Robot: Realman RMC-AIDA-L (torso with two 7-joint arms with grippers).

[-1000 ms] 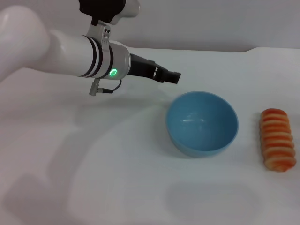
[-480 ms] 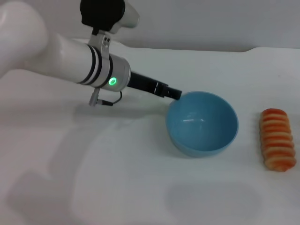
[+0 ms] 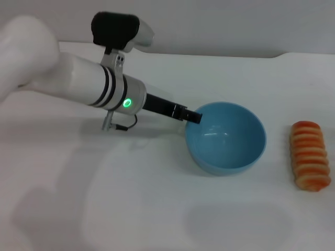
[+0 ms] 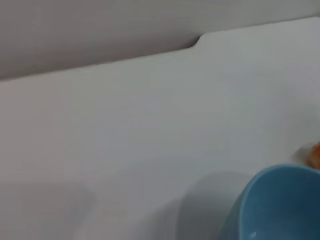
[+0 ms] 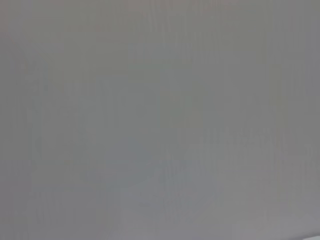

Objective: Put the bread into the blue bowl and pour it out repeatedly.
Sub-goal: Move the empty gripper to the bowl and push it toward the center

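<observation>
Head view: bread (image 3: pixel 310 156) beside blue bowl (image 3: pixel 226 137)

Head view: looked forward and down from above over the white table (image 3: pixel 157 209), taking in the left arm (image 3: pixel 89 86) at the left, the blue bowl (image 3: pixel 226 137) at centre and the bread (image 3: pixel 310 155) at the right edge. Left wrist view: sat low and close to the table (image 4: pixel 150 125), facing across it toward the far edge; shared with the head view the blue bowl (image 4: pixel 280 205) rim and an orange sliver of the bread (image 4: pixel 316 154). Right wrist view: showed only a featureless grey field; no overlap could be told.
</observation>
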